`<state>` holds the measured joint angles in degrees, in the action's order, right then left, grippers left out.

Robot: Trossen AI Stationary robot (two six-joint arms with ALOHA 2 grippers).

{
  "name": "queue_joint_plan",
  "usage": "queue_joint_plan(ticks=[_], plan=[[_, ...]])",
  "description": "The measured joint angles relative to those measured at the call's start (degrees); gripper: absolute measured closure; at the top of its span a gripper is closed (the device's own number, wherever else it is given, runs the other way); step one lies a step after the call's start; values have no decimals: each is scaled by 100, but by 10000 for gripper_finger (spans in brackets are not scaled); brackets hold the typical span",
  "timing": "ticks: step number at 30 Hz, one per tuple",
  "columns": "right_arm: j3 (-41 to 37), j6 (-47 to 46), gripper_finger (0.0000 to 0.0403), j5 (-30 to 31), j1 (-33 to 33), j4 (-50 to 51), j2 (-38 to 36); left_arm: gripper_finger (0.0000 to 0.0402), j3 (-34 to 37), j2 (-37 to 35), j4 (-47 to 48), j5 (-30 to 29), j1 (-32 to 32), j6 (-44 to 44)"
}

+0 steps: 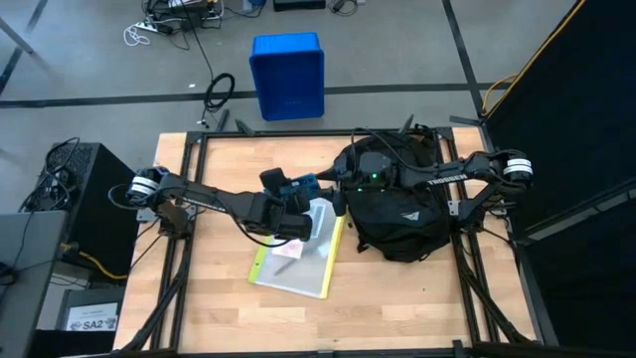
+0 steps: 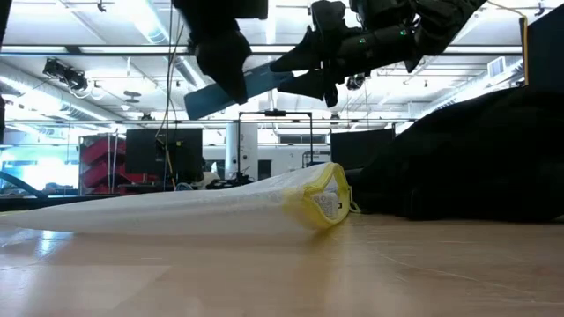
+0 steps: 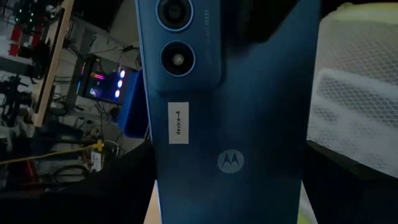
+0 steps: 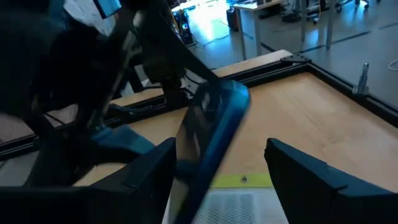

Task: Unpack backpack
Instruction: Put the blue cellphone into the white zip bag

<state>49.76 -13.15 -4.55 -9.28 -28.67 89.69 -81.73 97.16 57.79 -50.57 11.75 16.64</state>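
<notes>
Phone (image 3: pixel 230 112) fills the left wrist view: a dark blue back with two camera lenses, a round logo, and a small white sticker (image 3: pixel 178 123). No other view gives that detail. From overhead it is only a blue sliver (image 1: pixel 301 185) at the table's centre, between the two grippers.

From table height the phone (image 2: pixel 238 91) hangs in the air, tilted, well above the white mesh pouch (image 2: pixel 211 210) with its yellow edge, which lies flat on the wooden table (image 2: pixel 282 273). Overhead, that pouch (image 1: pixel 298 261) sits at about 6 o'clock from the phone.

The left gripper (image 1: pixel 288 204) pinches the phone, its arm reaching in low from 9 o'clock and bent at the elbow. The right gripper (image 4: pixel 217 168) has its jaws spread, with the phone (image 4: pixel 211 130) standing edge-on between the fingers (image 4: pixel 311 180) and touching neither as far as can be seen. Its arm stretches in from 3 o'clock, passing over the backpack (image 1: pixel 397 214).

The backpack, black and rounded, lies on the table's 3 o'clock half, just beside the pouch; at table height it is a dark mound (image 2: pixel 476 158) behind the pouch's end.

A blue bin (image 1: pixel 287 76) stands on the floor at 12 o'clock, off the table.
</notes>
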Motion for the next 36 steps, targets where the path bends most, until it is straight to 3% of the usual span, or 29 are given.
queue_joint_plan(ticks=[5, 10, 13, 14, 17, 23, 31, 33, 36], plan=[[0, 164, 232, -25, 2, 23, 0, 105, 2, 116, -353, 18, 47, -189], [-4, 523, 363, -244, -17, 128, 0, 118, -2, 147, -409, -121, 79, -312], [-22, 635, 387, -486, -50, 262, 17, 315, -11, 130, -450, -66, 81, -312], [-21, 649, 388, -485, -43, 239, 17, 357, -9, 131, -445, -51, 81, -313], [-15, 712, 395, -537, -24, 238, 11, 393, -7, 143, -445, -37, 77, -453], [-13, 835, 397, -548, -11, 332, 11, 371, -5, 86, -372, 105, 76, -672], [-11, 1015, 397, -534, 53, 757, -471, 248, -243, -15, -527, 1063, 247, -378], [-4, 1157, 397, -534, 164, 1007, -806, 221, -243, -15, -554, 1038, 370, -192], [-4, 1495, 397, -477, 437, 1591, -1416, 199, -243, -15, -573, 449, 648, 136]])
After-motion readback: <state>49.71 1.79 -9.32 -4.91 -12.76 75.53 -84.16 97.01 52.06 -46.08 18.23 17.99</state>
